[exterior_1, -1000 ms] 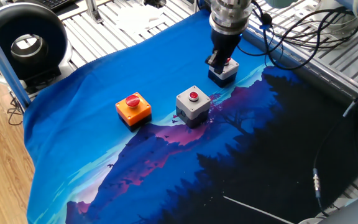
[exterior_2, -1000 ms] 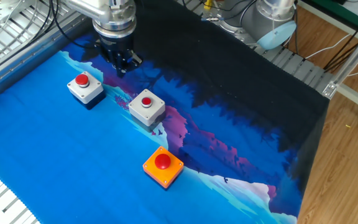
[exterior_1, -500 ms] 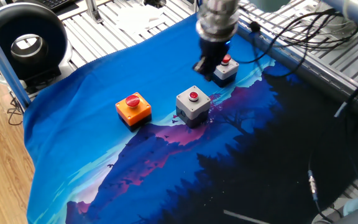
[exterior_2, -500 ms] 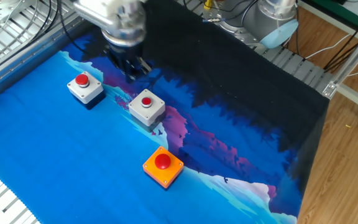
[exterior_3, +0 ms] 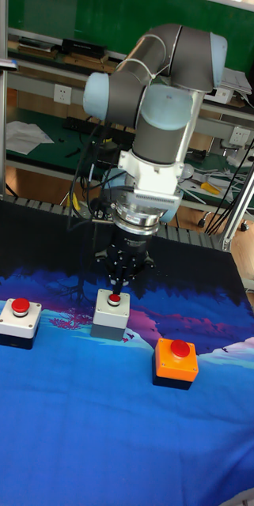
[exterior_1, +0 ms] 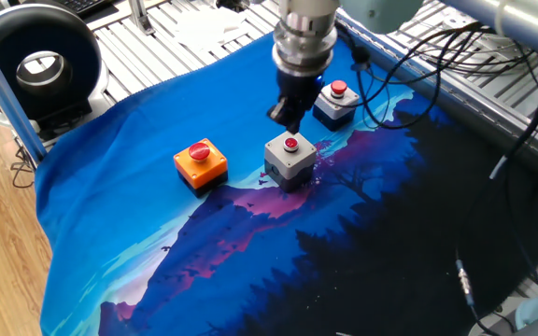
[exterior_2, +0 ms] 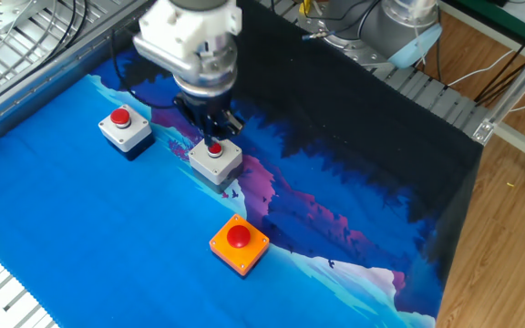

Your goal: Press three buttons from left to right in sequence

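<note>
Three switch boxes with red push-buttons stand in a row on the blue printed cloth [exterior_1: 110,215]. The orange one [exterior_1: 200,159] [exterior_2: 239,242] [exterior_3: 176,360] is at one end, the grey one [exterior_1: 290,157] [exterior_2: 215,158] [exterior_3: 112,313] in the middle, and the white one with a dark base [exterior_1: 336,101] [exterior_2: 124,128] [exterior_3: 19,321] at the other end. My gripper [exterior_1: 286,117] [exterior_2: 213,137] [exterior_3: 115,289] points straight down over the grey box's red button, its fingers shut to a point. The tips are at the button; contact cannot be told.
A black round device [exterior_1: 40,65] sits on the slatted metal table beside the cloth, next to an aluminium post [exterior_1: 7,93]. Loose cables [exterior_1: 437,56] trail behind the white box. The cloth's dark half [exterior_1: 418,233] lies on the far side of the buttons.
The gripper has travelled from behind the gap between the white and grey boxes to over the grey box. No box has shifted.
</note>
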